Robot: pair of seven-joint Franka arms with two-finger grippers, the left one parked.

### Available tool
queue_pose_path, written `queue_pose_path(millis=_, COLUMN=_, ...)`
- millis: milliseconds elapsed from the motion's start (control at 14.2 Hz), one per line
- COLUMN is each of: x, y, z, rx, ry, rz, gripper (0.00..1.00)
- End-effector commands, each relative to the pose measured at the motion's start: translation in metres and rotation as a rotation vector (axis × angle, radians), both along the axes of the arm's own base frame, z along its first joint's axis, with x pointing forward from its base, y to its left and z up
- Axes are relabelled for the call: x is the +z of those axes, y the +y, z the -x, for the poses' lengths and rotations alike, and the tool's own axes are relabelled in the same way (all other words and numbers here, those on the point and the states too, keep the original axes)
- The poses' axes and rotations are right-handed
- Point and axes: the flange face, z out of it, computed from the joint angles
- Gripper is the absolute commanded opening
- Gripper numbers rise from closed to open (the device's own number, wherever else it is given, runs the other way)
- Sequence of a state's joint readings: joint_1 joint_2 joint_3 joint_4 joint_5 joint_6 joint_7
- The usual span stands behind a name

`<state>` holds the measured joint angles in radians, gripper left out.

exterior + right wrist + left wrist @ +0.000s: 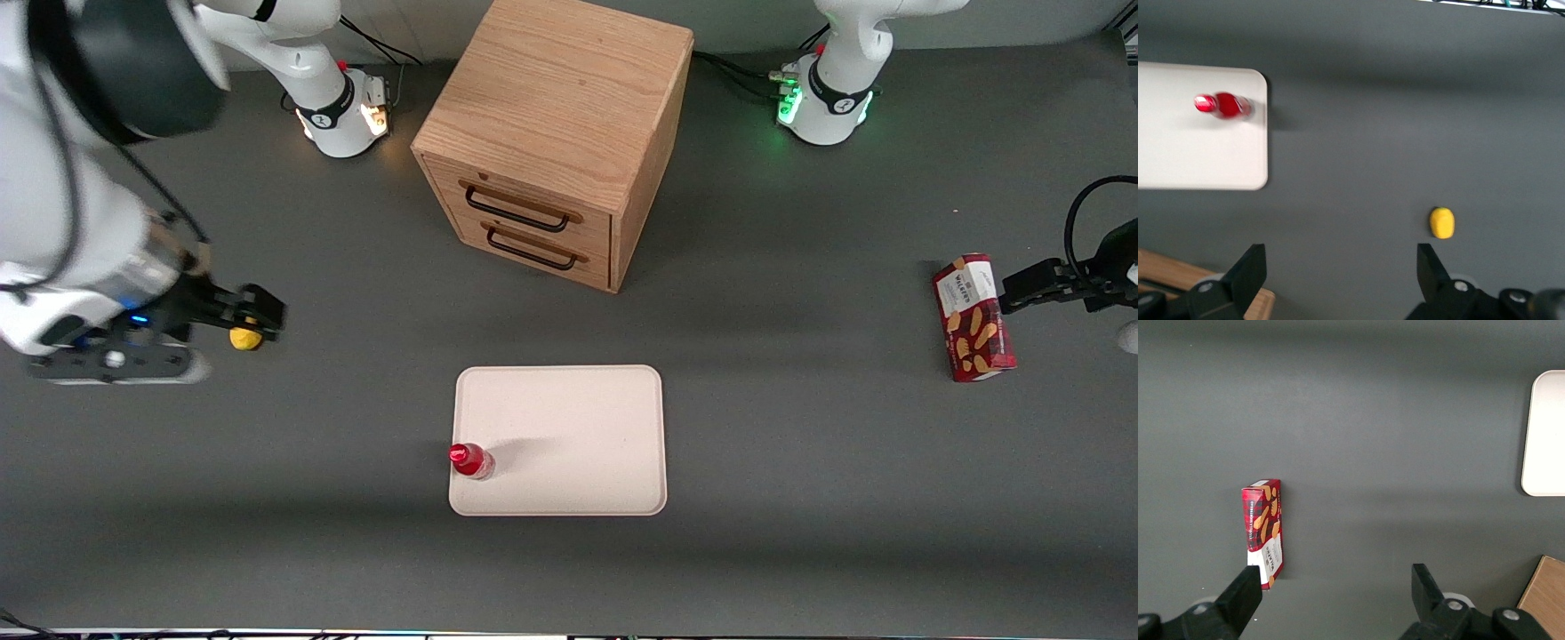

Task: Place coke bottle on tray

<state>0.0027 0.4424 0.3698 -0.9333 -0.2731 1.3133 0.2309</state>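
Coke bottle (470,460): sitting nearest the front camera of everything, standing upright on the tray just inside the rim at the edge toward the working arm's end, red cap up.
Tray (578,418): lying flat on the grey table (800,498), in front of the wooden cabinet (556,133), carrying nothing but the bottle.
Gripper (253,322): hanging well apart from the tray toward the working arm's end, fingers (1248,270) spread wide in the right wrist view and gripping nothing.
Yellow lump (244,339): resting on the table far below the gripper, not part of the job.
Biscuit box (972,317): lying toward the parked arm's end, well clear.
Task standing: looking done, the bottle is already on the tray.
Handling: judging by its tiny size it is likely light and stiff, with a smooth, slippery surface; tall and narrow, so it is tipping easily if nudged.
Where to grip: around the labelled body below the cap, fingers closing squarely from both sides.
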Motion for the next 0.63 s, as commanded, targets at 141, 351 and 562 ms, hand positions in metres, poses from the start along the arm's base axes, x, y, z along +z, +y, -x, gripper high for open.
queue_pose_path(millis=141, x=0.008, y=-0.102, z=0.036, rx=0.036, ry=0.033, rz=-0.080, gripper=1.00)
queue_pose_path(millis=351, x=-0.010, y=-0.159, z=0.043, rx=0.038, ry=0.036, rz=-0.116, gripper=1.00)
queue_pose_path(millis=562, x=-0.025, y=-0.170, z=0.057, rx=0.047, ry=0.021, rz=-0.112, gripper=1.00)
